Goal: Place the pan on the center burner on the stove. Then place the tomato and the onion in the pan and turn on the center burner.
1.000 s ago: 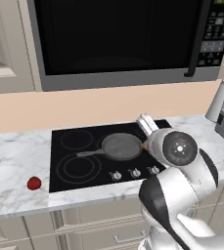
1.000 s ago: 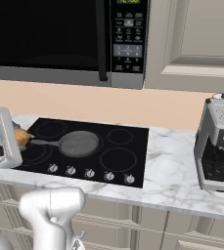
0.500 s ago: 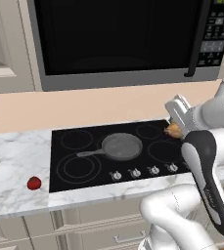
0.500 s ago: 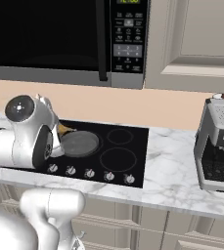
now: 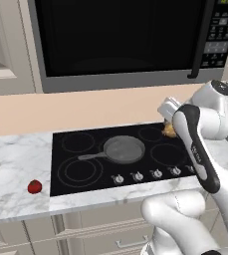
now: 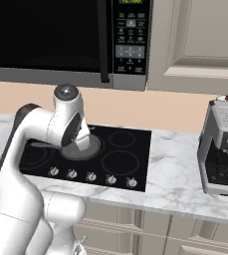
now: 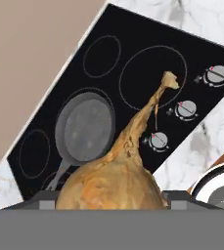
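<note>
My gripper (image 7: pixel 111 196) has hold of the onion (image 7: pixel 114 178); my two fingers sit on either side of it, spread about as wide as the bulb, and its thin pointed stem sticks up away from my hand. In the left base view the onion (image 5: pixel 170 130) is a small golden bit peeking out past my arm, up in the air over the right back part of the stove (image 5: pixel 80 172). Just below my hand is the stove (image 7: pixel 147 49), flat and black with grey rings drawn on it. A row of small silver knobs (image 7: pixel 187 109) runs along its front edge. The pan (image 7: pixel 84 128) is round and dark grey, and it sits flat on the center burner (image 5: pixel 124 149), the big ring in the middle. Its long thin handle points toward the left front ring. Nothing is in the pan (image 5: pixel 124 149). In the right base view my arm hides part of the pan (image 6: pixel 80 150). The tomato (image 5: pixel 34 187) lies on the white marble counter (image 5: pixel 13 164), just left of the stove and well apart from the pan. On the counter (image 6: pixel 175 174) far to the right stands a grey coffee machine (image 6: pixel 222 147). Behind the stove is a tan wall, and above it hangs a black microwave (image 5: pixel 120 40) with cream cabinets (image 6: pixel 197 45) beside it.
</note>
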You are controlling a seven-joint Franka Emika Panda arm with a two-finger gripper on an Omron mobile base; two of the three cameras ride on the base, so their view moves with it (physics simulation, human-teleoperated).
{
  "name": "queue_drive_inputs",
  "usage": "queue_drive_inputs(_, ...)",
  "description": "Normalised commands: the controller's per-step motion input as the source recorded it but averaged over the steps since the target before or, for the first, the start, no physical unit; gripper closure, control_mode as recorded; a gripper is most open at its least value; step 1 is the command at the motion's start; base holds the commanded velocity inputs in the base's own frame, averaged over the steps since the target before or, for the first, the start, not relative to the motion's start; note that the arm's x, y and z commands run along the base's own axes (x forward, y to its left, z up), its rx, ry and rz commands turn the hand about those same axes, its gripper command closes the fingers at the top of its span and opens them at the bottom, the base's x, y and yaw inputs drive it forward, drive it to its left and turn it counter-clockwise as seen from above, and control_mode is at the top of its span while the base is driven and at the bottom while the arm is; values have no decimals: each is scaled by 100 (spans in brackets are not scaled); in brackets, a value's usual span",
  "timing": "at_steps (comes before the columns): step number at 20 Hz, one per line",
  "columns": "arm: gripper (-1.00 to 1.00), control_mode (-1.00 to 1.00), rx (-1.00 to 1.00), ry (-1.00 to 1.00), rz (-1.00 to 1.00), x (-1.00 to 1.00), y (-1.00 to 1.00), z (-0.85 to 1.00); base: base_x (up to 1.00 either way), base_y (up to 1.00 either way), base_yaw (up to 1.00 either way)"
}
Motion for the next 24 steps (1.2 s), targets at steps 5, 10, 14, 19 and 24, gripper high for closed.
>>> queue_drive_inputs(5,100,-100,-8,25,20,87,1,-47,0,0,0)
queue_drive_inputs(10,100,-100,-6,3,12,22,1,-37,0,0,0)
queue_drive_inputs(14,100,-100,-3,-10,4,0,0,-24,0,0,0)
queue_drive_inputs(19,100,-100,-3,-22,0,0,6,-11,0,0,0)
queue_drive_inputs(24,100,-100,-3,-20,2,6,11,-19,0,0,0)
